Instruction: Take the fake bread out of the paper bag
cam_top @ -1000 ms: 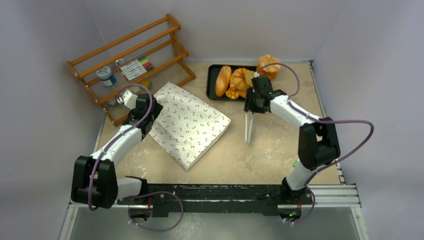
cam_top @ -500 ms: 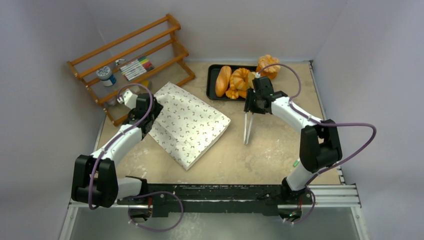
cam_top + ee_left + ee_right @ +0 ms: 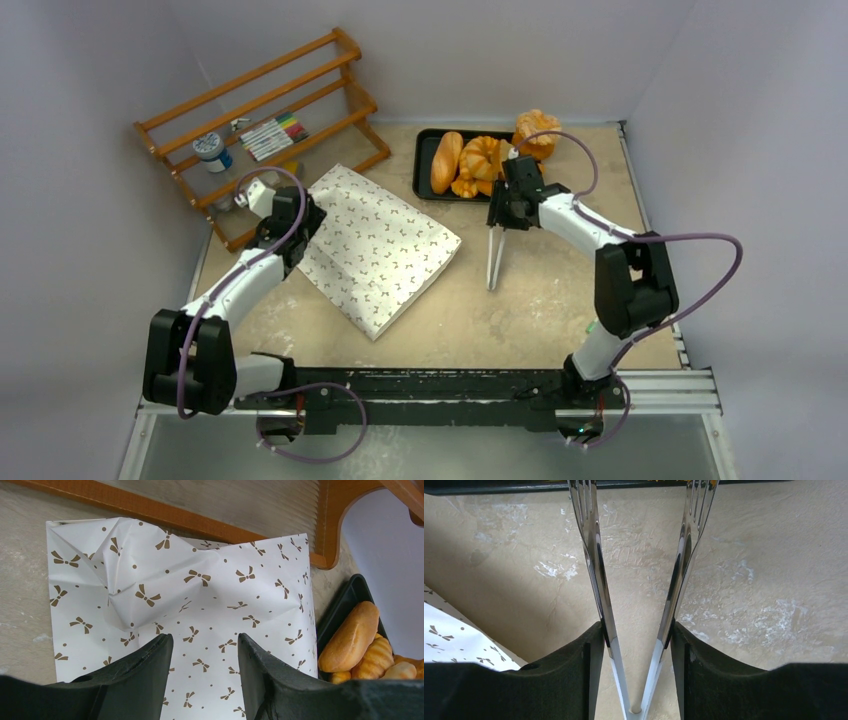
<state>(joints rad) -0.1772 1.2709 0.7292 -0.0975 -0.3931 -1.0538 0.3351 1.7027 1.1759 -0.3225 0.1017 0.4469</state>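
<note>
The paper bag (image 3: 378, 248), white with small brown bow marks, lies flat on the table; its inside is hidden. My left gripper (image 3: 287, 222) hovers over the bag's left end, open, and only printed paper (image 3: 200, 580) shows between the fingers (image 3: 205, 640). My right gripper (image 3: 502, 212) is shut on a pair of metal tongs (image 3: 493, 260), with a finger pressed on each tong arm (image 3: 636, 630). Fake bread (image 3: 446, 162) lies on the black tray (image 3: 424, 170), with another piece (image 3: 537, 130) behind it. A loaf (image 3: 350, 636) shows in the left wrist view.
A wooden rack (image 3: 260, 120) stands at the back left with markers (image 3: 272, 135) and a small jar (image 3: 212, 150) on it; its base rail (image 3: 150, 510) runs just beyond the bag. Walls close in the table on three sides.
The right arm's elbow has shifted a little. Both grippers, the bag and the tongs stay where they were.
</note>
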